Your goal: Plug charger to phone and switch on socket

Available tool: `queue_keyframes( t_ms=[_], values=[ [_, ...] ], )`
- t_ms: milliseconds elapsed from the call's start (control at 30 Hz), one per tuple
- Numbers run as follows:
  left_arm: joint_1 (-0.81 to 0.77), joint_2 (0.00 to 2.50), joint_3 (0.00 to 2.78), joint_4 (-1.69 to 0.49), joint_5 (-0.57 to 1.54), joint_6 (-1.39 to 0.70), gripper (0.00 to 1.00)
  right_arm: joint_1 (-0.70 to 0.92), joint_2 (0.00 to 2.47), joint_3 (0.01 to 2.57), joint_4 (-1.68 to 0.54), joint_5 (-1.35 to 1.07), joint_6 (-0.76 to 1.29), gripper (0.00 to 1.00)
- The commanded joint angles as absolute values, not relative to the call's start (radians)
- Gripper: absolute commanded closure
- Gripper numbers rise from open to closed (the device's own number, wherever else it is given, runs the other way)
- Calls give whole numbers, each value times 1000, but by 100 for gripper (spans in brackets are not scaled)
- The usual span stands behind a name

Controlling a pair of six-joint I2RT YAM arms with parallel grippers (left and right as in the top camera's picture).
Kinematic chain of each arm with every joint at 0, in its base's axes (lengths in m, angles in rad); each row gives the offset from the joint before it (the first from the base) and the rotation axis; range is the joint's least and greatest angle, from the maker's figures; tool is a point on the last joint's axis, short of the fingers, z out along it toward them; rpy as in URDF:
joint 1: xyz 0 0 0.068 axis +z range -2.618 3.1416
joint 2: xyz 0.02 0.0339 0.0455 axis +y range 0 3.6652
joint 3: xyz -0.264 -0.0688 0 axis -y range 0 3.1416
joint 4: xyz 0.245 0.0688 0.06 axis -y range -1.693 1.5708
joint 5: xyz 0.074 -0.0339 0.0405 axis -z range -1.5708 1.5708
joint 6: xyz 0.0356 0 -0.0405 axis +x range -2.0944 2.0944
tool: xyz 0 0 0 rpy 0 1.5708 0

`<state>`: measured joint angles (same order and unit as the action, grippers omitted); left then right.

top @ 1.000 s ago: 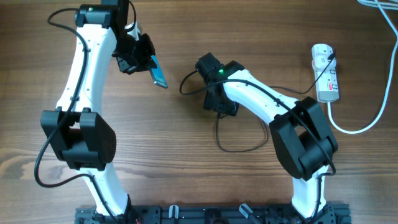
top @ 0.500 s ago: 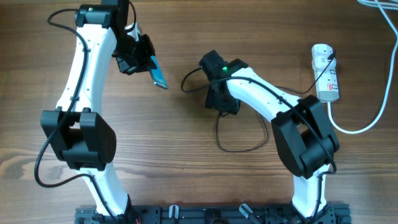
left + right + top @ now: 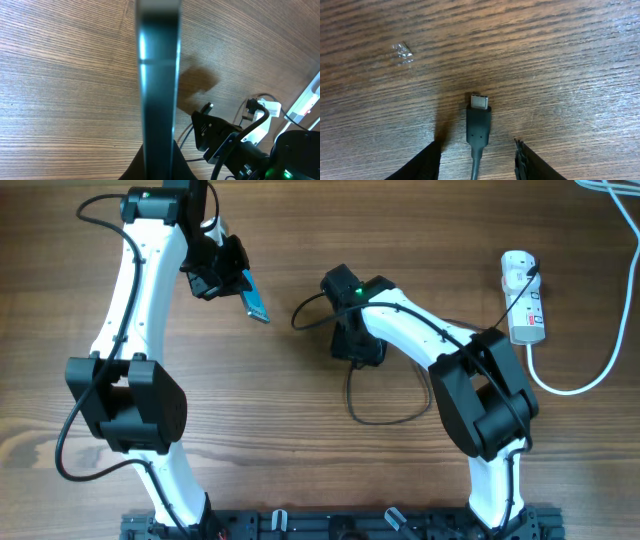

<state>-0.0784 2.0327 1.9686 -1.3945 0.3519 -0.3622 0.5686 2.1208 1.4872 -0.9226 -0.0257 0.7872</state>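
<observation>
My left gripper [image 3: 232,275] is shut on the phone [image 3: 258,302] and holds it tilted above the table at the back left. In the left wrist view the phone [image 3: 159,75] shows edge-on, a dark teal bar rising from between the fingers. The charger [image 3: 385,418] is a thin black cable looping across the middle of the table. Its plug tip [image 3: 480,122] lies on the wood between the spread fingers of my right gripper [image 3: 477,160], which is open and touches neither side of it. The socket [image 3: 524,298] lies at the back right.
A thicker white cable [image 3: 600,370] runs from the socket round the right edge. The black charger lead goes from the socket end under my right arm [image 3: 440,345]. A small clear scrap [image 3: 402,52] lies on the wood ahead of the plug.
My right wrist has lowered slightly over the plug. The left arm and the phone have not moved.
</observation>
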Motion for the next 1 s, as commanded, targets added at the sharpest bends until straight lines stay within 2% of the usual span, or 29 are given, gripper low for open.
queue_keyframes(
  t_ms=[0,100,333,467,600,667,967],
  values=[
    [-83,2016,1980,-1394,350,-375,96,570,2154,1478,-924,-46,787,53],
    [-83,2016,1980,-1395,350,-375,96,570,2154,1478,-925,-46,787,65],
    [-83,2016,1980,-1395,350,-375,96,570,2154,1478,-924,-46,788,75],
    [-83,2016,1980,-1395,350,-375,96,570,2154,1478,-929,-54,785,71],
    [-83,2016,1980,-1395,350,-375,96,570,2154,1478,-930,-61,785,71],
    [-83,2016,1980,-1396,350,-375,96,570,2154,1478,-929,-60,786,76],
    [-83,2016,1980,-1396,350,-375,96,570,2154,1478,-928,-60,785,85]
  ],
)
